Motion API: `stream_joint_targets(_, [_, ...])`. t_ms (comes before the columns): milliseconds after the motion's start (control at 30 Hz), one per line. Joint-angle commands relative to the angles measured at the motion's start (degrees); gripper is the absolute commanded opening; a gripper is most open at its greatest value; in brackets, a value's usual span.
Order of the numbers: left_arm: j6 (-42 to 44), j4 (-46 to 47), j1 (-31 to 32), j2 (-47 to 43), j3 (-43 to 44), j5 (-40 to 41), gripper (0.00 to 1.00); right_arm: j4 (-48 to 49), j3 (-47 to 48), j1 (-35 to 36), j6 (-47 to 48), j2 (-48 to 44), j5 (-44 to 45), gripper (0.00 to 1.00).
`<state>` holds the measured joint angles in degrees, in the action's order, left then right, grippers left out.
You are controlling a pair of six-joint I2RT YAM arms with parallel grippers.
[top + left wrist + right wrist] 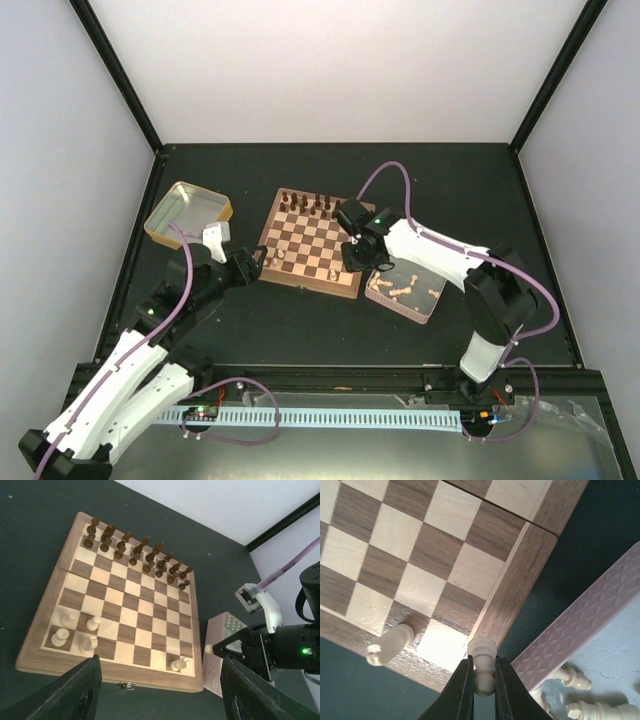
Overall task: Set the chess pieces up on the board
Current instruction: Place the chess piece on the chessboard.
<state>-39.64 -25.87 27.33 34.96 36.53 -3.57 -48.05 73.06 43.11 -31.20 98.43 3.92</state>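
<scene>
Closest to view, the right gripper (pixel 480 680) has its jaws pressed on a light pawn (pixel 483 652), pinching it just below the round head. Whether the pawn hangs straight I cannot tell. It hovers above the board (pixel 520 560), just at the frame of the near right corner. Beside it, on the board's near row, stands another light piece (pixel 390 645). Off the board past that corner lies the pink-walled tin (pixel 580 625), with spare light pieces (pixel 592 711) in it. The left gripper (pixel 155 680) hangs off the board's near edge, its fingers spread wide with nothing between them. Four light chessmen (pixel 75 630) stand at the near left corner, and the dark chessmen (pixel 135 550) along the far edge.

I think the danger is in the lowering. The pawn is not yet over a square, so a release here would put it on the frame, where it may roll off. Moving inward, the fingers could knock the neighbour piece. If the pawn sits tilted in the pinch, it will probably fall over when let go.
</scene>
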Motion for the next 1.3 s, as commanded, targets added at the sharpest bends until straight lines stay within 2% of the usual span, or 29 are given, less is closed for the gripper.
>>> stream_joint_targets(0, [4.24,-2.80,-0.52,-1.00,2.43,3.41,0.67,-4.27,3.25,0.79,1.98,2.57,2.93,0.02])
stream_joint_targets(400, [4.66,-2.65,-0.53,-0.84,1.80,2.88,0.68,-4.44,9.02,1.42,2.72,9.51,1.39,0.04])
stream_joint_targets(600, [4.73,-2.76,-0.53,-0.82,1.96,2.61,0.68,-5.22,11.63,1.62,2.50,12.03,1.88,0.10])
stream_joint_targets(900, [4.58,-2.70,-0.53,-0.78,1.87,2.62,0.68,-6.02,12.18,1.84,2.94,13.73,1.14,0.12])
stream_joint_targets(1267, [4.39,-3.07,-0.53,-0.94,2.03,2.35,0.68,-6.33,12.69,1.86,2.21,12.29,1.84,0.26])
